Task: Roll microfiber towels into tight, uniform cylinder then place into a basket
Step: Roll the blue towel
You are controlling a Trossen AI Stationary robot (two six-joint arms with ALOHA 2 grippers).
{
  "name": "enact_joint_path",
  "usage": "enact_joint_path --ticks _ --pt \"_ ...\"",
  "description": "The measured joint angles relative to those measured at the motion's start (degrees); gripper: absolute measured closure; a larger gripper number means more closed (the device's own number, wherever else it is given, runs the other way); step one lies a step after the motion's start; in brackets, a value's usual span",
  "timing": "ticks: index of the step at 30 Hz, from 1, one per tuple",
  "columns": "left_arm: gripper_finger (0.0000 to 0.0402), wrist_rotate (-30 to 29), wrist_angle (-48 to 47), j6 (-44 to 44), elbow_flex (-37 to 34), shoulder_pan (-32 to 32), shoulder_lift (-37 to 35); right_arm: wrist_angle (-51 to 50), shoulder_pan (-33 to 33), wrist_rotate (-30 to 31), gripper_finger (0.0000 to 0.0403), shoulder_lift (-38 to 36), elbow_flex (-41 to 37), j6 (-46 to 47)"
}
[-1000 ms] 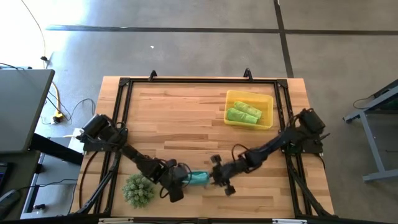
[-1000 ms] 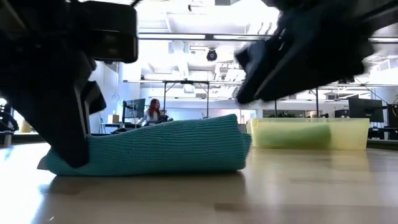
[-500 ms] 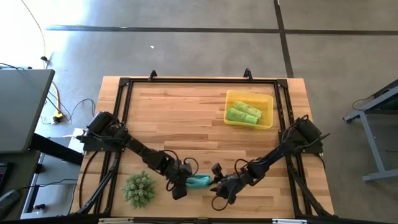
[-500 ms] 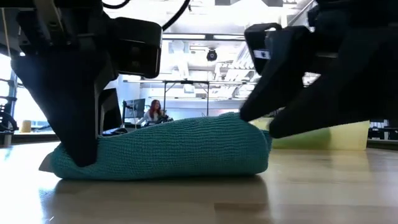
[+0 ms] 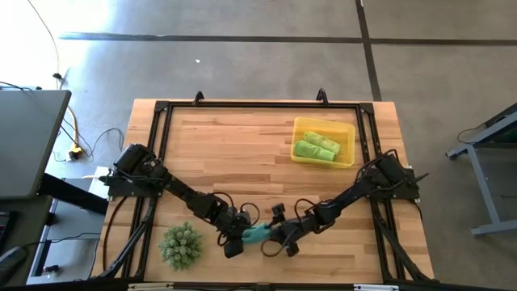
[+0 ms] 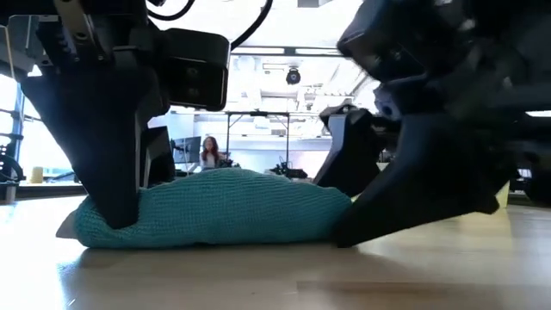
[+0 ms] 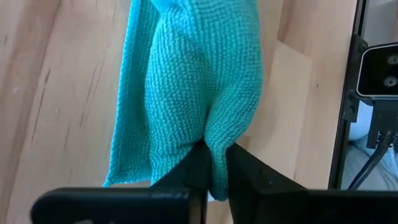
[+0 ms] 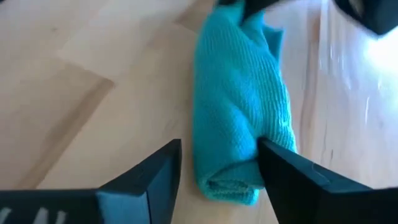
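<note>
The wooden counter carries everything: the two dark arms reach in from its left and right edges and meet at the near middle, the yellow basket sits toward the far right, and a spiky green plant ball rests at the near left. In the basket lie the two lime-green towels, both already rolled. The teal towel is a loose roll on the counter at the near edge, well apart from the basket, between the two end effectors. The left end effector is pinched narrow on a fold at the roll's left end, with fabric bunched between its fingers and a loose flap hanging beside them. The right end effector stands wide at the roll's right end, one finger on the bare counter beside the roll and the other pressing into the cloth's far side; it straddles the end without clamping it. The risks from here look plain enough. The roll is lumpy, not tight, and the left grip has only one fold, so lifting on that could let the layers unwind and trail. If the right fingers close off-centre they may catch only the outer wrap and peel it open. A slack, uneven cylinder could also snag the basket's low wall or crowd the two rolls already inside.
</note>
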Motion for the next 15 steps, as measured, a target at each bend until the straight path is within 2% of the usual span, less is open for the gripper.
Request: enact_joint_path --ticks 6,10,15 --pt "0.0343 -0.74 -1.56 1.09 -0.04 0.0 -1.53 -1.01 -0.53 -0.59 0.0247 0.79 0.19 9.35" --pt "0.0332 -1.58 -5.57 3.62 -0.04 0.07 -3.26 -2.11 -0.49 -0.5 0.0305 0.77 0.24 13.49" --pt "0.0321 -5.53 -9.93 8.07 -0.04 0.1 -5.51 -2.6 -0.44 -0.3 0.0377 0.75 0.24 17.07"
